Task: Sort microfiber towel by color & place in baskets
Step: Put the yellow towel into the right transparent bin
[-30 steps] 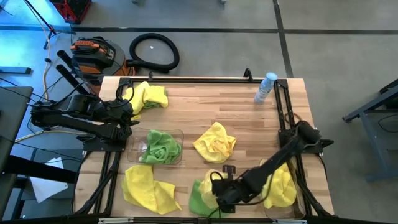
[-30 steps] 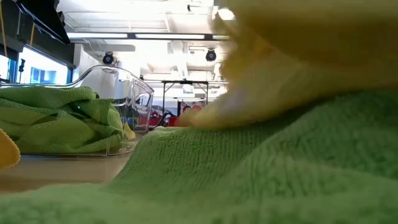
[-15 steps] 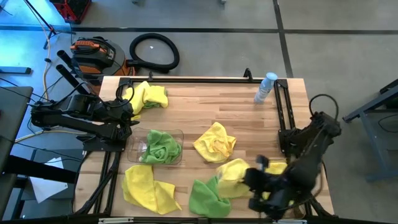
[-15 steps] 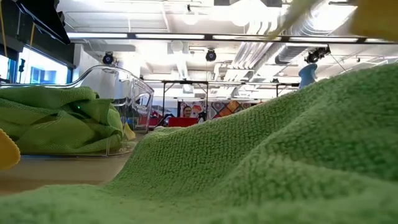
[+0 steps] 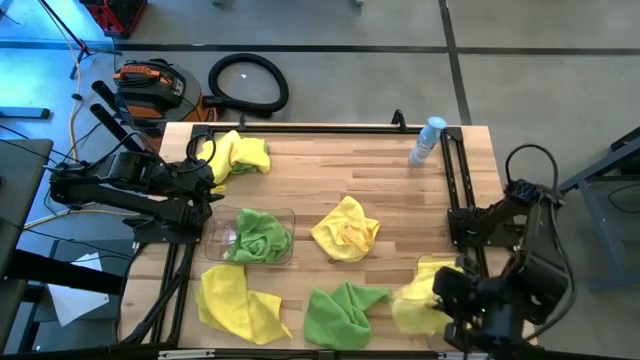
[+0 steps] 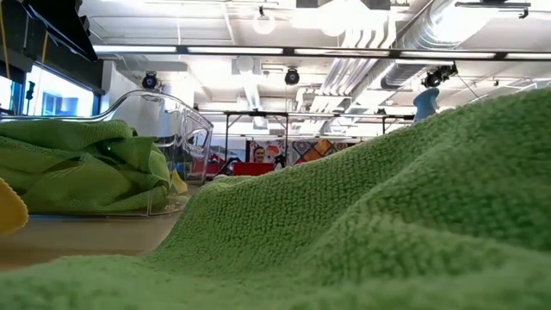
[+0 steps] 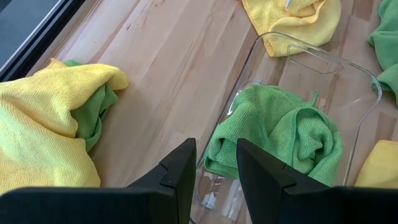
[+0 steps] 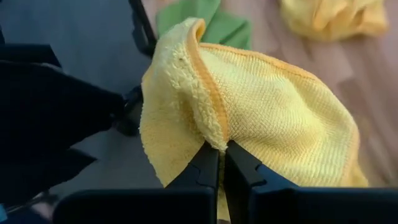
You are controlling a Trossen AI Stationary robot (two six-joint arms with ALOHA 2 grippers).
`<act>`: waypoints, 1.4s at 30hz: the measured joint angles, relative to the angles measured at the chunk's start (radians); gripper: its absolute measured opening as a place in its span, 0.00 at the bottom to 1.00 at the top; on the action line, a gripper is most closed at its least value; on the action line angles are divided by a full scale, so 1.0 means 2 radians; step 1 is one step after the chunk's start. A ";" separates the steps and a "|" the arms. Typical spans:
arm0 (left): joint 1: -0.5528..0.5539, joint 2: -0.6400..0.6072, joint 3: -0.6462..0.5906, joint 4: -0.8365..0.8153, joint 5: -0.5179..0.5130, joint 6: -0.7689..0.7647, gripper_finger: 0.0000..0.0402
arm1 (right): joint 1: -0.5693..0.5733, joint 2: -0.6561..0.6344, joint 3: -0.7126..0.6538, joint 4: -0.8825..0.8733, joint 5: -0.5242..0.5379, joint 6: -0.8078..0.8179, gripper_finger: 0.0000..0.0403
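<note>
My right gripper (image 8: 221,163) is shut on a yellow microfiber towel (image 5: 418,300), held up at the table's near right, beside the rim of a clear basket (image 5: 432,262) that my arm mostly hides. A green towel (image 5: 340,315) lies on the table left of it and fills the low view (image 6: 387,215). The other clear basket (image 5: 286,214) holds green towels (image 7: 280,130). My left gripper (image 7: 214,168) stands open above the table's left side, near that basket. Loose yellow towels lie mid-table (image 5: 346,230) and near left (image 5: 238,305). My right gripper pinches a bunched fold with a hemmed edge (image 8: 211,134) of the yellow towel between its two fingertips. The fingers come from above, slanting down. The towel hangs slack below them in loose folds; whether its lower end touches anything I cannot tell.
A yellow towel with a green one tucked in it (image 5: 238,155) lies at the far left. A clear water bottle (image 5: 427,140) stands at the far right. Black metal frames (image 5: 460,180) run along the table's sides. Bare wood shows in the table's far middle.
My right gripper has risen and swung toward the table's right edge, rolling its wrist, with the yellow towel. The towel has come up off the green towel and now hangs clear of it. The green towel has stayed on the table, uncovered.
</note>
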 joint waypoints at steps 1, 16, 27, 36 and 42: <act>0.000 0.000 0.000 0.000 0.000 0.000 0.26 | 0.006 0.001 0.000 0.000 -0.003 0.010 0.00; 0.000 0.000 0.000 0.000 -0.002 0.000 0.26 | 0.069 0.018 -0.091 0.000 -0.074 0.197 0.00; 0.000 0.000 0.000 0.001 -0.011 0.009 0.26 | 0.089 0.016 -0.235 0.105 -0.114 0.350 0.00; 0.000 0.000 0.000 0.001 -0.011 0.009 0.26 | 0.067 0.016 -0.319 0.189 -0.133 0.361 0.00; 0.000 0.000 0.000 0.001 -0.011 0.009 0.26 | 0.061 0.015 -0.384 0.246 -0.153 0.364 0.00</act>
